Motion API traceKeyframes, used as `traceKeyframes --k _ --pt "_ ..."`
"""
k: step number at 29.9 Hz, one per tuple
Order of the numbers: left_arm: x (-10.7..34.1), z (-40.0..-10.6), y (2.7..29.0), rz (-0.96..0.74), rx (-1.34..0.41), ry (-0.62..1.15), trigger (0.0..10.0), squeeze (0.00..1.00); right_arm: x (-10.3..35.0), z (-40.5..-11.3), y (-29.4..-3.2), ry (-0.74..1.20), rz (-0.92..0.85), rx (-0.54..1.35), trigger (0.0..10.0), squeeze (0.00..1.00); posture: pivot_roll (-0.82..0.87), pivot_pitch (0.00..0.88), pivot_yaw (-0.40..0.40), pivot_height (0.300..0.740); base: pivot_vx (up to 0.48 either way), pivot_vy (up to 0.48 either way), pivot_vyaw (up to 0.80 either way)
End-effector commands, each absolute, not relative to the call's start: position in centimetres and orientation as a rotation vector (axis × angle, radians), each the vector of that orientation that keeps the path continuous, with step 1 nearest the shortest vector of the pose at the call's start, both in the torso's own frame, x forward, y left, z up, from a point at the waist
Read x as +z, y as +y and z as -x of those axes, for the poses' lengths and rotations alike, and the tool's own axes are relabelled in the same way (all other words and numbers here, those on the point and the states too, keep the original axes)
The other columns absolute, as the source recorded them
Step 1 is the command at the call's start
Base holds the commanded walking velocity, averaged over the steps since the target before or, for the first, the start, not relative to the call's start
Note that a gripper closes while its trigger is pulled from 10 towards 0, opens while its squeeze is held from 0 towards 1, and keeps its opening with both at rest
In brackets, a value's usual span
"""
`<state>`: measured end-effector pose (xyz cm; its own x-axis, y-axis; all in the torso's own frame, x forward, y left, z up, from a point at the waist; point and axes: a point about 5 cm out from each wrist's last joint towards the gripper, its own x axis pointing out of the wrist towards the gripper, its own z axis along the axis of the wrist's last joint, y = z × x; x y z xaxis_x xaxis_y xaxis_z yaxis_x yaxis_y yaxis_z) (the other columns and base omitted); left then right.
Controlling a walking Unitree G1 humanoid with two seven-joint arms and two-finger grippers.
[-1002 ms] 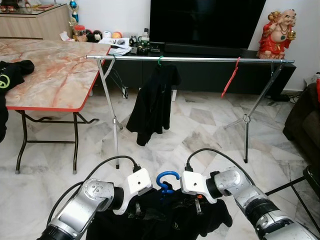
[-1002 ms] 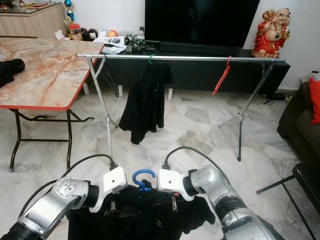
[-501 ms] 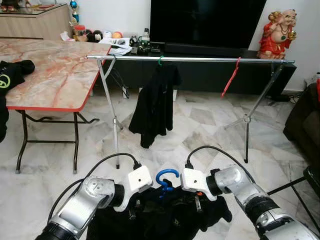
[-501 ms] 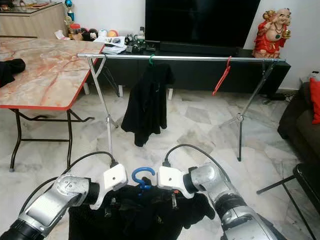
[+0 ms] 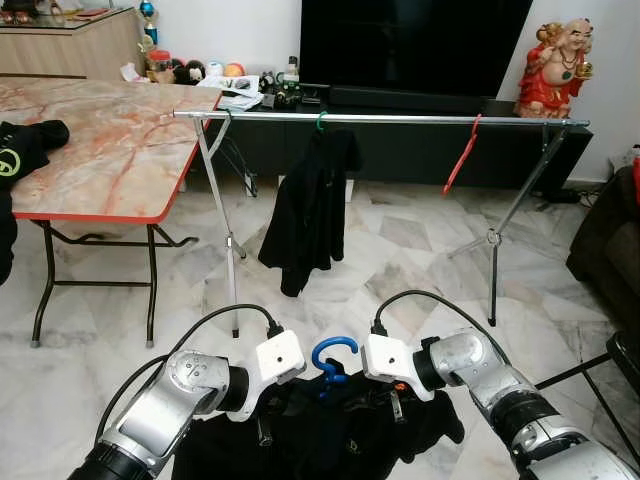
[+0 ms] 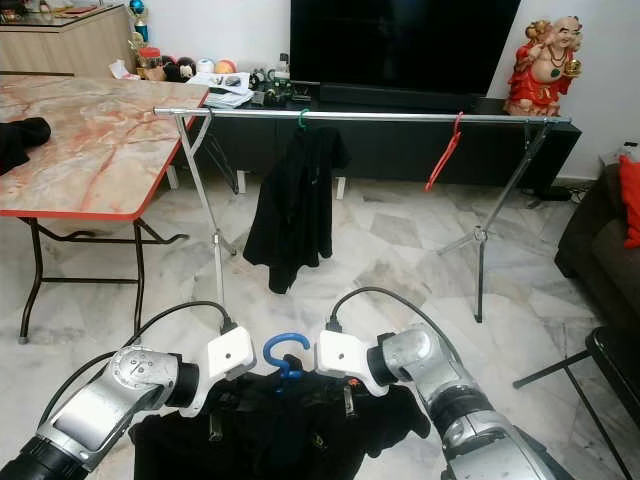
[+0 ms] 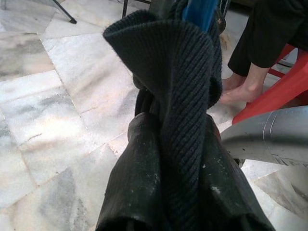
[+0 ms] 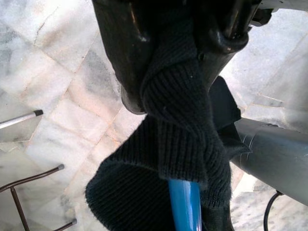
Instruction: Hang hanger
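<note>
A blue hanger [image 5: 333, 357] carrying a black knit garment [image 5: 330, 440] hangs low in front of me between both arms. My left gripper [image 5: 264, 428] is shut on the garment's left shoulder, and the left wrist view shows its fingers [image 7: 139, 183] pinching the knit fabric [image 7: 185, 96] over the blue hanger [image 7: 202, 12]. My right gripper [image 5: 394, 405] is shut on the right shoulder, its fingers [image 8: 120, 53] clamping the knit [image 8: 178, 139]. Ahead stands a silver clothes rail [image 5: 400, 119] with a black shirt [image 5: 310, 210] on a green hanger [image 5: 321, 122] and a bare red hanger [image 5: 460, 155].
A marble-top folding table [image 5: 110, 150] with dark clothes [image 5: 22, 148] stands on the left. Behind the rail are a TV console [image 5: 420, 150] and a red statue [image 5: 553, 70]. A dark sofa [image 5: 610, 250] and a black stool [image 5: 625, 352] sit on the right. A person's feet [image 7: 240, 89] rest by a red chair [image 7: 274, 91].
Both grippers and the blue hanger have shifted only slightly. The black shirt on the rail has swung a little to the right.
</note>
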<state>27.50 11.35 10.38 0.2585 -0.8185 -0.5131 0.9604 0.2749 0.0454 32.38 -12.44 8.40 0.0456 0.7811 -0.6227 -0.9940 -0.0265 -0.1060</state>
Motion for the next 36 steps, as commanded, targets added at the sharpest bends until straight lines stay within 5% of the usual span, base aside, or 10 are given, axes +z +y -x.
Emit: traceKeyframes --k 1,16,18,19,20,21,22,23,36 --pt "10.2 -27.4 11.0 -0.406 -1.256 0.455 0.0 0.00 11.2 -33.9 -11.9 0.299 0.588 1.438 0.0 0.00 0.14 0.000 -0.067 0.740 0.000 0.000 0.00" --pt "10.3 -27.3 10.9 -0.394 -1.257 0.459 0.0 0.00 11.3 -34.1 -11.8 0.299 0.590 1.425 0.0 0.00 0.14 0.000 -0.067 0.740 0.000 0.000 0.00" --pt "10.3 -27.3 10.9 -0.388 -1.258 0.457 0.0 0.00 11.3 -34.1 -11.8 0.300 0.595 1.420 0.9 0.00 0.14 0.000 -0.067 0.740 0.000 0.000 0.00" --pt "10.3 -27.3 10.9 -0.384 -1.258 0.455 0.0 0.00 11.3 -34.1 -11.9 0.297 0.598 1.417 3.0 0.00 0.14 0.000 -0.067 0.740 0.000 0.000 0.00" --pt "10.3 -27.3 10.9 -0.378 -1.258 0.454 0.0 0.00 11.4 -34.2 -11.9 0.294 0.596 1.411 6.5 0.00 0.14 0.000 -0.067 0.740 0.000 0.000 0.00" --pt "10.3 -27.3 10.9 -0.371 -1.257 0.452 0.0 0.00 11.5 -34.2 -12.0 0.291 0.582 1.411 10.0 0.52 0.14 0.000 -0.067 0.740 0.000 0.000 0.00" --pt "10.3 -27.3 10.8 -0.370 -1.256 0.451 0.0 0.00 11.5 -34.2 -12.0 0.290 0.575 1.413 10.0 0.60 0.14 0.000 -0.067 0.740 0.000 0.000 0.00" --pt "10.3 -27.3 10.8 -0.368 -1.255 0.451 0.0 0.00 11.5 -34.2 -12.1 0.292 0.568 1.417 10.0 1.00 0.14 0.000 -0.067 0.740 0.000 0.000 0.00" --pt "10.1 -27.9 11.3 -0.343 -1.200 0.430 0.0 0.00 10.9 -33.3 -13.4 0.384 0.590 1.521 10.0 1.00 0.14 0.000 -0.067 0.740 0.000 0.000 0.00"
